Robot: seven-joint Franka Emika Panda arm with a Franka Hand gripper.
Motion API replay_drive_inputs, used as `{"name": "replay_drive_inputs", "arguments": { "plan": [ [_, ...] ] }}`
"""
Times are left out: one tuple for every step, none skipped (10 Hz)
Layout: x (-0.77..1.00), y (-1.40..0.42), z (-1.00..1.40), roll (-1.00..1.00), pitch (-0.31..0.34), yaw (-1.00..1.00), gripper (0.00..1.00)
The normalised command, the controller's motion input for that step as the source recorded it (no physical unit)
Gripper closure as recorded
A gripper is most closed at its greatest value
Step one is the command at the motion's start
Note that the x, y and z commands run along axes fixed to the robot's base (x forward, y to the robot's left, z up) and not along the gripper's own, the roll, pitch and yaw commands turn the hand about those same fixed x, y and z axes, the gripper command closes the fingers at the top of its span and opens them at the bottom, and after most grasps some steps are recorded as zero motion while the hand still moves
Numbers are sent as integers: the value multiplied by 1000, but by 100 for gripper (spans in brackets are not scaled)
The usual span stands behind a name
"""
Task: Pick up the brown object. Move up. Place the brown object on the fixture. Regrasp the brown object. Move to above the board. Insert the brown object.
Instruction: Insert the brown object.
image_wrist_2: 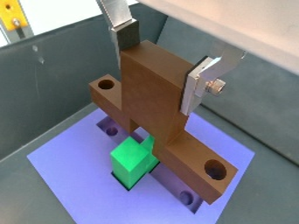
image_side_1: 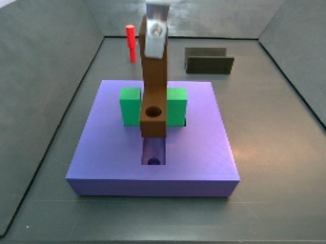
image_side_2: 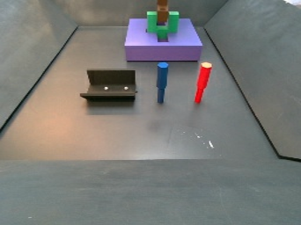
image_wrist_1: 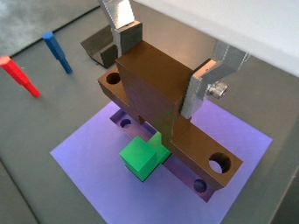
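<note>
— Where's the brown object (image_wrist_1: pixel 163 109)?
— Clamped between the gripper (image_wrist_1: pixel 163 63) fingers, right over the board (image_side_1: pixel 109 152), just above its slot and the green block (image_side_1: pixel 132 107).
— The fixture (image_side_2: pixel 109 85)?
— Well away from the board.

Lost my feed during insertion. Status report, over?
Claw shut on brown object, over board. Brown object upright, lower end just above slot and green block. Fixture empty, aside. Nothing in the way.
</note>
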Motion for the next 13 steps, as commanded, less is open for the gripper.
{"name": "replay_drive_inputs", "arguments": {
  "plan": [
    [0, 69, -360, -257, -116, 0, 100],
    [0, 0, -300, -219, -109, 0, 100],
    [0, 0, -229, -119, -84, 0, 100],
    [-9, 0, -223, -94, -91, 0, 100],
    [-29, 0, -220, -67, -93, 0, 100],
    [-91, 0, -211, -7, -114, 0, 100],
    [-134, 0, -209, 0, -137, 0, 100],
    [-97, 0, -189, 0, -129, 9, 100],
    [-6, -11, -194, 0, -114, 43, 100],
    [0, -94, -214, 60, -86, 80, 100],
    [34, -120, -214, 96, -64, 49, 100],
    [29, -97, -211, 117, -57, 40, 100],
    [26, -51, -186, 193, -44, 43, 100]
  ]
}}
